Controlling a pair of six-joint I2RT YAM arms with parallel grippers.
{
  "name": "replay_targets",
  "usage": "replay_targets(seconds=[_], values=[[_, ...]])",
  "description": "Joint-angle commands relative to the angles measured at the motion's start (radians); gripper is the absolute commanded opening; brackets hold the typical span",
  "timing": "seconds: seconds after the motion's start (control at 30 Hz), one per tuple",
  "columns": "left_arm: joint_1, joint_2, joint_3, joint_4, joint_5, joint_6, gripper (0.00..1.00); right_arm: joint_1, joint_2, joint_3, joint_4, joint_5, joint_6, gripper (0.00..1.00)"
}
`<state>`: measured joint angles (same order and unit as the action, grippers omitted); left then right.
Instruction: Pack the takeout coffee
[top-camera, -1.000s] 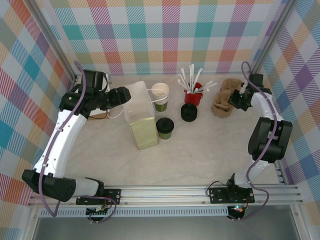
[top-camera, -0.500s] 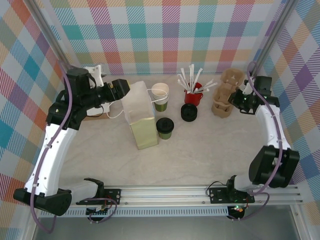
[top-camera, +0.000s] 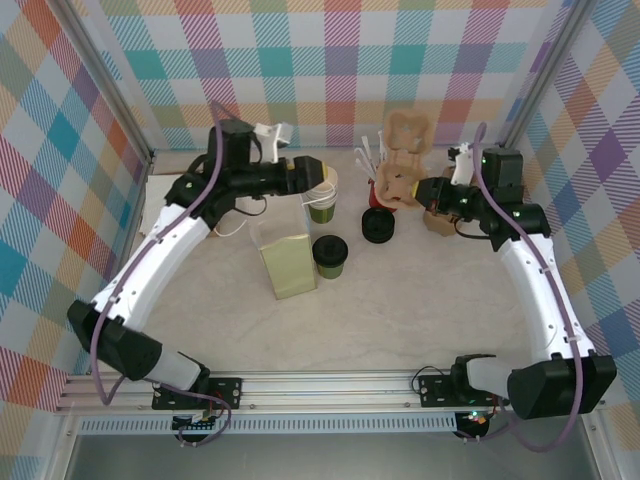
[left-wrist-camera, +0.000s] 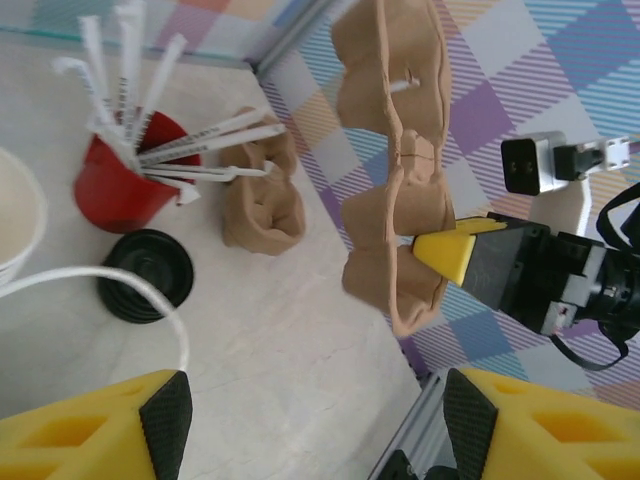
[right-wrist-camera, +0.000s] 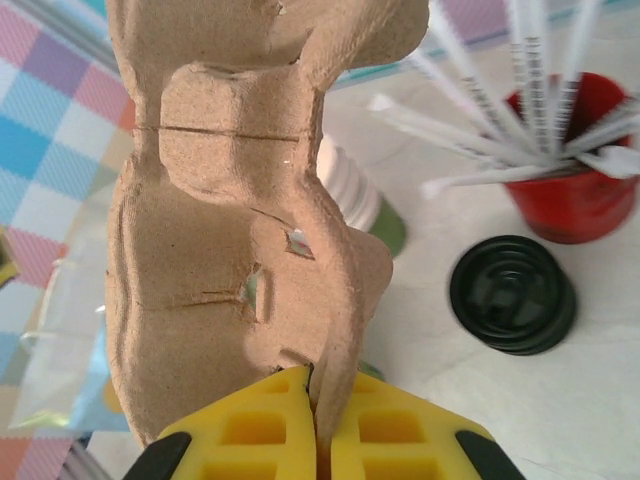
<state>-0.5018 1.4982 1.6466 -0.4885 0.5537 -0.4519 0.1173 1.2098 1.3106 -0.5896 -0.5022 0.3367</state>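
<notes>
Pinching the lower edge of the pulp cup carrier (right-wrist-camera: 230, 200) with the right gripper (right-wrist-camera: 315, 392), pressed together on the cardboard. Holding it on edge, up in the air near the red cup of stirrers (top-camera: 386, 193) and the stack of black lids (top-camera: 378, 226). Hovering the left gripper (left-wrist-camera: 318, 415) spread wide, gripping nothing, right beside the white cord handle (left-wrist-camera: 120, 285) of the gift bag (top-camera: 285, 255).

Looks like a carry of the carrier toward the middle of the table (top-camera: 430, 300). To do it well: swing wide of the stirrers to avoid snagging and tipping the red cup. Turn the carrier flat, wells up, before lowering. Set down on bare table near the takeout coffee (top-camera: 330, 256), never on top of it. Mind the grip: thin pulp, 1 edge pinched, likely to flex or slip under a fast swing, so go slow. Close the left gripper on the carrier held by the right gripper.

Now the takeout coffee: standing on the table just right of the gift bag, in front of the stack of lidless cups (top-camera: 321, 197), well apart from the 2 grippers. Upright, long axis vertical, black lid pointing straight up, base flat on the table. Touching the bag wall or not: cannot tell. Best loaded exactly so, lid up, no tilt.
</notes>
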Motion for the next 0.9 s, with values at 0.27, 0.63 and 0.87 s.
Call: replay_targets(seconds=[0.27,0.63,0.87], values=[[-0.079,0.103,0.114,0.106,0.057,-0.036,0.69,0.102,0.034,0.091,0.065,-0.054,0.035,0.07],[-0.102,0.152,0.139,0.102,0.066,-0.051,0.56,0.127,0.058,0.095,0.094,-0.067,0.045,0.07],[-0.106,0.164,0.152,0.088,0.062,-0.051,0.37,0.134,0.068,0.090,0.100,-0.063,0.048,0.07]])
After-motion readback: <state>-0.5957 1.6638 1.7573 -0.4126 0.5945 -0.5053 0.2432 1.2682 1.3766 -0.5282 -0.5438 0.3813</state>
